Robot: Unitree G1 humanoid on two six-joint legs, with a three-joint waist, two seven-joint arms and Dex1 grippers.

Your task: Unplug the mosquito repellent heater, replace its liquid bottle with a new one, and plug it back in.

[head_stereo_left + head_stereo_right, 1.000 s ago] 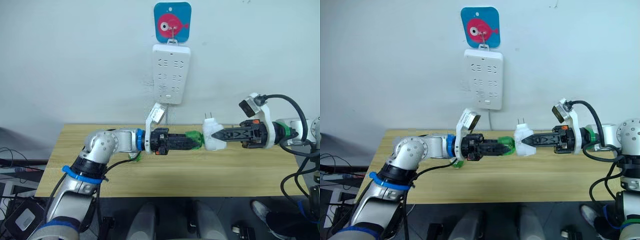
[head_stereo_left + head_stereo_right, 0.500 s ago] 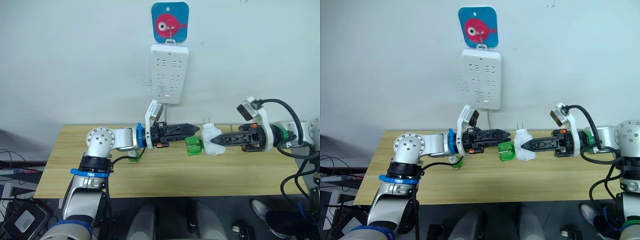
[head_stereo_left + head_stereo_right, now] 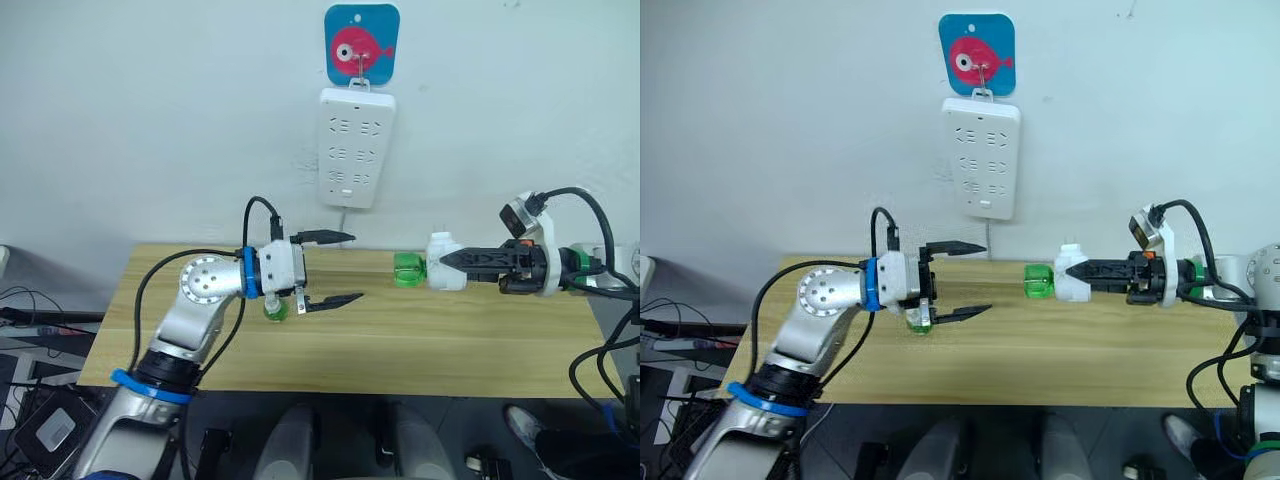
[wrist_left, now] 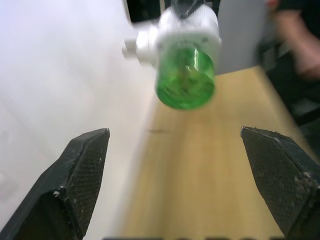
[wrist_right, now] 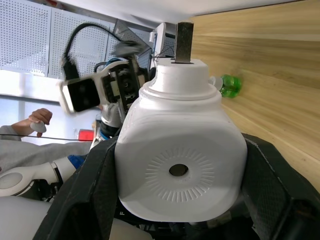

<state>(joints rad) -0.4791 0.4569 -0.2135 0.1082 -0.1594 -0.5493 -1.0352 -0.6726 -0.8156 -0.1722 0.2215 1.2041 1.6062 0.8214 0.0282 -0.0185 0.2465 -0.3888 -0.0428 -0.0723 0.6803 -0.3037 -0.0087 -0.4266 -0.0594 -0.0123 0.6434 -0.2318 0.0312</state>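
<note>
Bottle replacement was the step in hand, by my judgement: the mosquito repellent heater [image 3: 443, 274] was off the power strip [image 3: 355, 147] and pinched in my right gripper [image 3: 440, 263], held in the air well below the strip and to its right, above the table [image 3: 420, 340]. A green bottle [image 3: 407, 270] sat in the heater's end that faced my left arm. The heater and bottle lay level, long axis running sideways along the wall, bottle end pointing toward my left gripper [image 3: 338, 268] and the vent face toward my right wrist; in the right wrist view the prongs [image 5: 184, 43] stuck out to the side of that axis. My left gripper hung below the strip and to its left, fingers spread wide, one above the other, with nothing between them, well apart from the bottle but aimed at it, as its wrist view looked straight onto the round green base [image 4: 185, 77]. A second green bottle [image 3: 277, 309] stood on the table just under my left wrist. Whether the bottle in the heater was the old one or the new one I could not tell. If it was the old one, the next move would call for bringing the open left fingers around it on that same axis, closing, and twisting it out.
</note>
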